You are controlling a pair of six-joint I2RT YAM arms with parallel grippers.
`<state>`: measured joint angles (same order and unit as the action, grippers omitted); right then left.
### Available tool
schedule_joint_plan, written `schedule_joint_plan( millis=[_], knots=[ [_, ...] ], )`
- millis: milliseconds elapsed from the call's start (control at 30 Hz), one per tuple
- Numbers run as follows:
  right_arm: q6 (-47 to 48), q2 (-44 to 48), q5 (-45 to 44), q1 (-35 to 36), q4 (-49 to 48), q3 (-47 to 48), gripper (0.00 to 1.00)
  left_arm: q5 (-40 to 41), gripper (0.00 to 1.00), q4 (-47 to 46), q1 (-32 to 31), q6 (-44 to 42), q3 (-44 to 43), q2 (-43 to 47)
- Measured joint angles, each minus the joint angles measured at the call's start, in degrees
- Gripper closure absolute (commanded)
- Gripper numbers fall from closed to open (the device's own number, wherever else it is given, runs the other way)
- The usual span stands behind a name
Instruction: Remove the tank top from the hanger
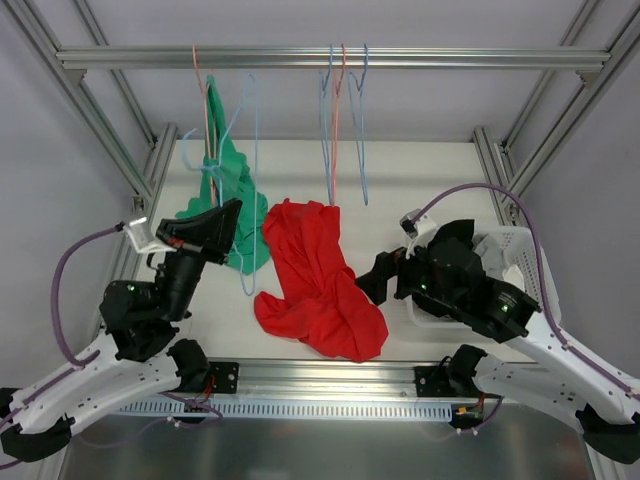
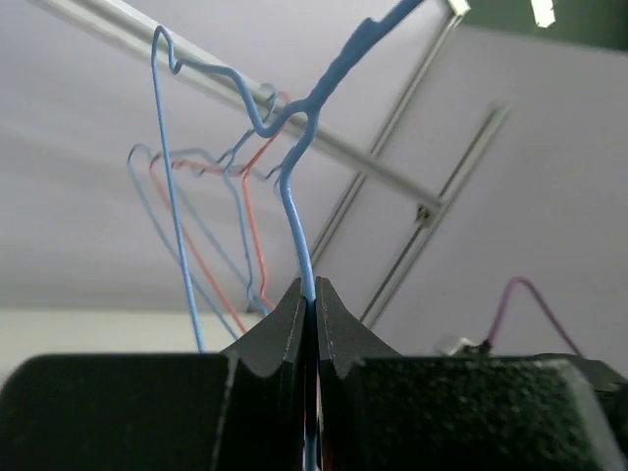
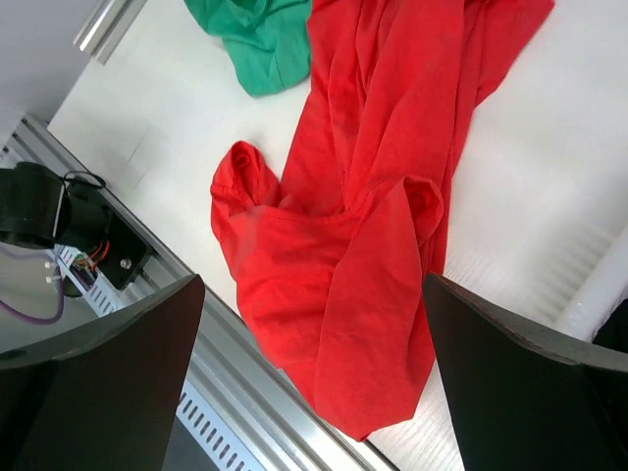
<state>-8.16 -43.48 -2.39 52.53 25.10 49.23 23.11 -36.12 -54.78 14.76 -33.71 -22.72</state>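
Note:
A green tank top (image 1: 228, 185) hangs at the left of the rail, draped on a pink wire hanger, with its hem reaching the table. My left gripper (image 1: 222, 222) is shut on the wire of a separate, empty blue hanger, which runs up from between the jaws in the left wrist view (image 2: 299, 235); the left gripper (image 2: 312, 289) shows there too. A red tank top (image 1: 315, 280) lies crumpled on the table, off any hanger. My right gripper (image 1: 378, 277) is open and empty just right of it, hovering over the red cloth (image 3: 373, 196).
Several empty blue and pink hangers (image 1: 340, 110) hang from the metal rail (image 1: 450, 57) at centre. A white basket (image 1: 512, 250) stands at the right behind my right arm. The table's metal front edge (image 1: 330, 375) runs below the red top.

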Motion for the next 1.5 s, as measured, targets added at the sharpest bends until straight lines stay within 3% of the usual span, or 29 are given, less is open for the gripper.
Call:
schedule_joint_plan(
  millis=[133,233,433,567,800,1100,1333,1367,1400,1467,1500],
  knots=[
    [-0.02,1.99,-1.75,0.02,0.04,0.04,0.01,7.37,1.0,20.81,0.0,3.82,-18.49,-16.48],
    [-0.13,2.32,-2.16,0.02,0.63,0.04,0.01,8.83,1.0,30.51,0.0,5.7,-31.26,-28.83],
    [-0.13,5.62,-3.1,0.02,1.99,0.04,0.01,5.2,1.0,43.39,3.37,7.41,-41.75,-42.69],
    [0.0,7.48,-3.54,0.02,2.69,0.04,0.01,1.22,1.0,46.38,8.17,7.82,-50.69,-50.93],
    [0.72,8.09,-4.26,0.02,3.58,0.02,0.01,-1.92,1.0,47.15,9.81,7.63,-62.16,-58.27],
    [1.18,4.9,-4.07,0.02,3.89,0.02,0.01,-4.92,1.0,47.17,16.72,10.36,-65.7,-65.29],
    [1.2,2.82,-1.75,0.02,1.77,-1.49,0.01,-8.66,1.0,46.38,18.51,13.42,-66.1,-69.72],
    [1.29,2.25,-1.27,0.02,1.29,-1.81,0.0,-8.66,0.93,45.55,18.51,14.05,-65.29,-69.37],
    [1.46,1.05,-0.79,0.02,0.61,-2.23,0.01,-8.66,0.75,44.33,18.51,14.73,-63.91,-68.61],
    [1.92,-2.49,0.11,0.04,-0.17,-2.4,0.01,-8.55,0.64,44.41,18.51,15.85,-61.05,-66.45],
    [2.25,-4.81,0.28,0.17,-0.9,-2.4,0.0,-8.24,0.49,45.0,18.51,16.28,-59.01,-64.89]
  ],
)
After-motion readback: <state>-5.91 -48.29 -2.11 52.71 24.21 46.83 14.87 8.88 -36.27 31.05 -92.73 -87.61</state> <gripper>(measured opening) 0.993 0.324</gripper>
